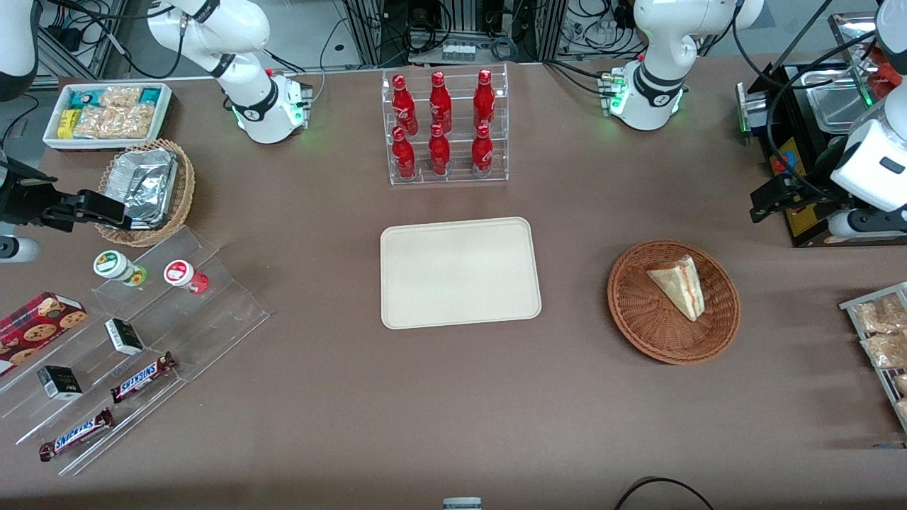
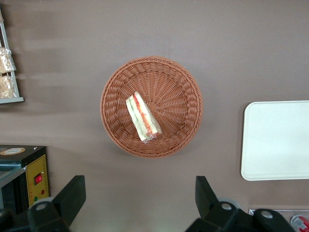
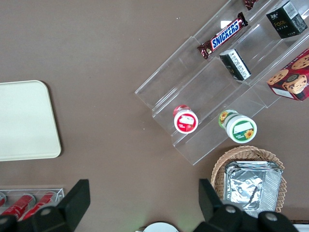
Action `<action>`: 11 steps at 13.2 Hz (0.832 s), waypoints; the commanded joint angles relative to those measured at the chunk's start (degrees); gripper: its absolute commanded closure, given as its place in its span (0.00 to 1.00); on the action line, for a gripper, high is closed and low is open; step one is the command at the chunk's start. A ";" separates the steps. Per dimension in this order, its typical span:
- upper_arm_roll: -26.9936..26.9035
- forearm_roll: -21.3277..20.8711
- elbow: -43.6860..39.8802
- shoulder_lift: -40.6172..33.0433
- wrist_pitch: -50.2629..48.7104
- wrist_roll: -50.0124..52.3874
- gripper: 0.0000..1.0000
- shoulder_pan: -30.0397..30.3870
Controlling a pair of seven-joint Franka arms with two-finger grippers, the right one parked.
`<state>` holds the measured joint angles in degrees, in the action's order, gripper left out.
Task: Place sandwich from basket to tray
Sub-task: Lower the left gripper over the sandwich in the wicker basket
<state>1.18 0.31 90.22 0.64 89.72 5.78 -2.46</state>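
The sandwich (image 1: 679, 287), a pale wedge with red and green layers, lies in the reddish-brown wicker basket (image 1: 638, 322) toward the working arm's end of the table. The cream tray (image 1: 460, 273) sits at the table's middle, beside the basket, with nothing on it. My gripper (image 1: 769, 202) hangs high above the table, farther from the front camera than the basket, open and empty. In the left wrist view the gripper (image 2: 139, 195) has its fingers wide apart, with the sandwich (image 2: 143, 118), the basket (image 2: 178, 92) and part of the tray (image 2: 277, 140) below. The tray's corner (image 3: 24, 121) also shows in the right wrist view.
A clear rack of red bottles (image 1: 446, 127) stands farther from the camera than the tray. A black machine (image 1: 808, 142) is by my gripper. A rack of snack packets (image 1: 879, 333) lies at the working arm's table edge. A clear stepped stand (image 1: 142, 340) and a tan basket with foil (image 1: 145, 188) sit toward the parked arm's end.
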 commanded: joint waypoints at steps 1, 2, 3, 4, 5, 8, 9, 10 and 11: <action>-0.04 0.13 -1.19 0.24 -2.61 -0.95 0.00 0.09; -0.04 0.21 -1.19 0.50 -2.53 -0.86 0.00 0.18; -0.04 0.13 -0.93 0.85 -2.10 -0.86 0.00 0.18; -0.04 -0.14 -0.49 1.89 -1.57 -0.77 0.00 0.09; -0.04 -1.36 0.30 2.43 -0.35 -0.77 0.00 0.09; -0.04 -2.42 7.13 2.87 7.63 -0.60 0.00 0.09; -0.13 -2.42 10.90 2.78 11.93 -0.42 0.00 0.18; -0.13 -2.34 14.42 2.78 15.62 0.45 0.00 0.27; -0.13 -2.34 17.67 2.78 18.97 1.85 0.00 0.35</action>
<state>1.10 -1.35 101.29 4.85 103.16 6.03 -2.28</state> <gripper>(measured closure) 0.000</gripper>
